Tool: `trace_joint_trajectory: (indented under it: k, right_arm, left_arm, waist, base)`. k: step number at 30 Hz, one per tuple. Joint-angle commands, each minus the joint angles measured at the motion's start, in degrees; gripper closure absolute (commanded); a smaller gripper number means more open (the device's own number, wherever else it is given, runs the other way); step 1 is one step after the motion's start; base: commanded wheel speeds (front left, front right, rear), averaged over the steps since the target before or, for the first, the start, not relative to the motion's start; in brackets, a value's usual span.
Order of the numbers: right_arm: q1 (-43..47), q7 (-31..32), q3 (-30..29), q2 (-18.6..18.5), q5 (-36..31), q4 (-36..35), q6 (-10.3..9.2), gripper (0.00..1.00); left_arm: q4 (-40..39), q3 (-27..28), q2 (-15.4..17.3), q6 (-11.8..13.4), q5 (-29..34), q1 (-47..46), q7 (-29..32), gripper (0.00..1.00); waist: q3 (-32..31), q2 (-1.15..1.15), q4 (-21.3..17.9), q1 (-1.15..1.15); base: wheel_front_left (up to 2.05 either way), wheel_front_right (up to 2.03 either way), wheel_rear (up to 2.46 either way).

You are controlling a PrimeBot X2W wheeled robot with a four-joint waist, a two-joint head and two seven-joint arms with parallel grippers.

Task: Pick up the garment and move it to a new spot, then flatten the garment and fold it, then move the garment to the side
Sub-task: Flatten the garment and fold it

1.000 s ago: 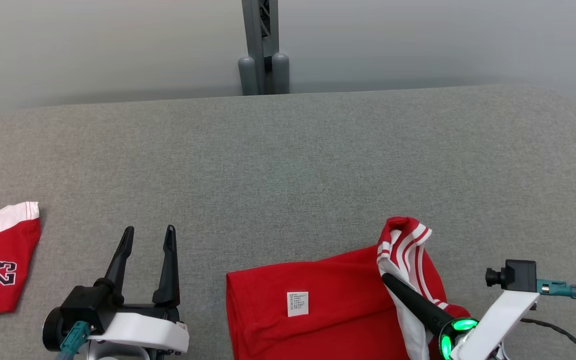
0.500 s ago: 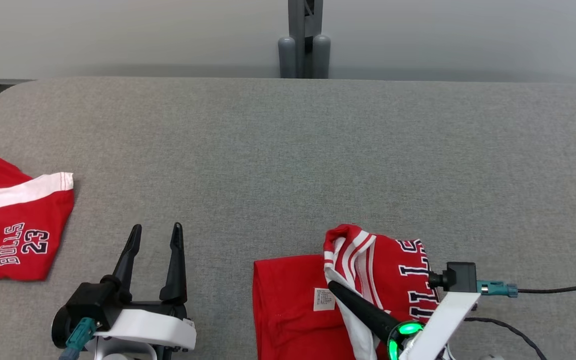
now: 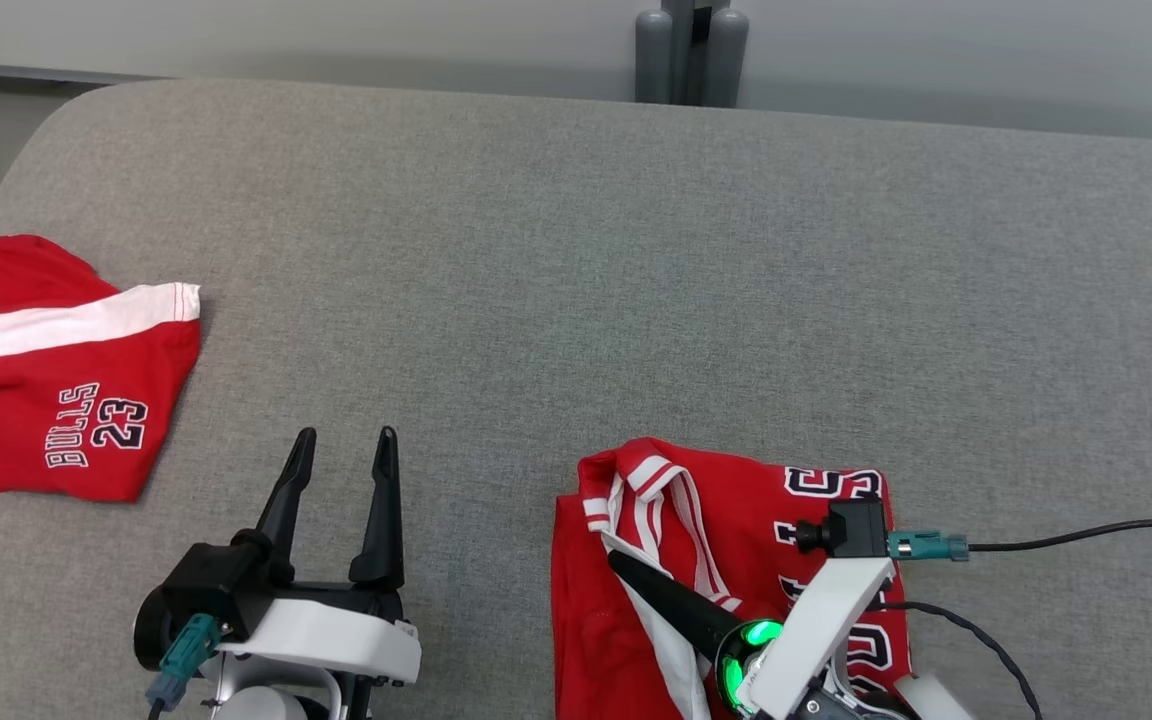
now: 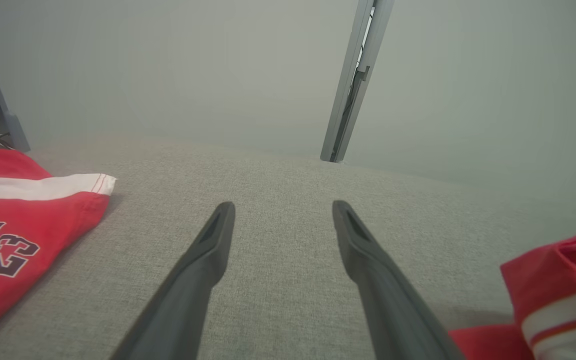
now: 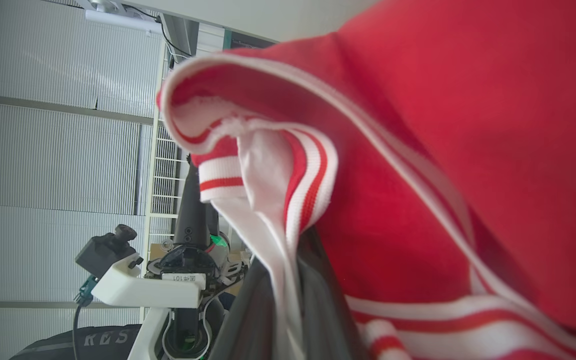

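Folded further over itself since a second ago, the soft, light jersey (image 3: 736, 490) lies on the table (image 3: 576, 250) near the robot, its striped trim (image 3: 651, 472), likely the surest hold, pinched by the right gripper (image 3: 620, 560), while the left gripper (image 3: 347, 440) hovers wide, empty.

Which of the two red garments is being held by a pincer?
The striped-trim jersey at lower right, clamped in the right pincer; the number-23 garment lies free.

The left gripper (image 3: 347, 434) and right gripper (image 3: 620, 560) had long dark fingers (image 3: 382, 510), white brackets (image 3: 321, 640) and teal plugs (image 3: 921, 545); a green ring light (image 3: 758, 632) glowed at five o'clock.
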Motion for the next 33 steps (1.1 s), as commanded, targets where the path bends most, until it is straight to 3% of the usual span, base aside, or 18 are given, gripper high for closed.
trace_joint_trajectory:
  k: [1, 5, 7, 18, 26, 33]
  right_arm:
    - [-0.72, -0.4, 0.1, -0.27, -0.34, 0.41, 0.04, 1.0]
    - [-1.37, -0.85, 0.57, -0.3, -1.98, 3.97, 0.03, 1.0]
    - [-1.78, -1.1, 0.82, -0.36, -2.83, 5.79, 0.02, 0.0]
    - [-3.98, -2.32, 3.41, -0.29, 1.11, 2.43, 0.08, 0.0]
    - [-3.2, 0.54, 2.44, -0.29, 3.5, -3.51, 0.08, 0.0]
    - [-1.46, 6.82, -1.13, -0.3, -2.92, -9.24, 0.08, 0.0]
  left_arm:
    - [0.01, -0.09, 0.21, 0.42, -0.46, -1.21, -0.23, 0.0]
    - [0.21, -1.03, 0.22, 0.77, -0.84, -1.67, -0.23, 0.0]
    - [0.32, -1.31, 0.22, 0.92, -1.08, -1.98, -0.23, 0.0]
    - [1.19, -0.94, 0.21, 1.03, -0.95, -1.75, -0.23, 0.0]
    - [1.48, 0.71, 0.22, 0.21, 0.31, -0.53, -0.23, 0.0]
    - [1.77, 2.78, 0.22, -0.52, 1.74, 0.58, -0.23, 0.0]
  waist:
    - [0.66, 0.0, 0.6, 0.0]
    - [1.42, 0.0, 1.51, 0.0]
    - [1.62, 0.0, 1.8, 0.0]
    - [0.6, 0.0, 1.16, 0.0]
    - [-1.92, 0.0, -0.8, 0.0]
    - [-4.54, 0.0, -3.44, 0.0]
  base:
    - [0.0, 0.0, 0.0]
    - [0.0, 0.0, 0.0]
    - [0.0, 0.0, 0.0]
    - [0.0, 0.0, 0.0]
    - [0.0, 0.0, 0.0]
    - [0.0, 0.0, 0.0]
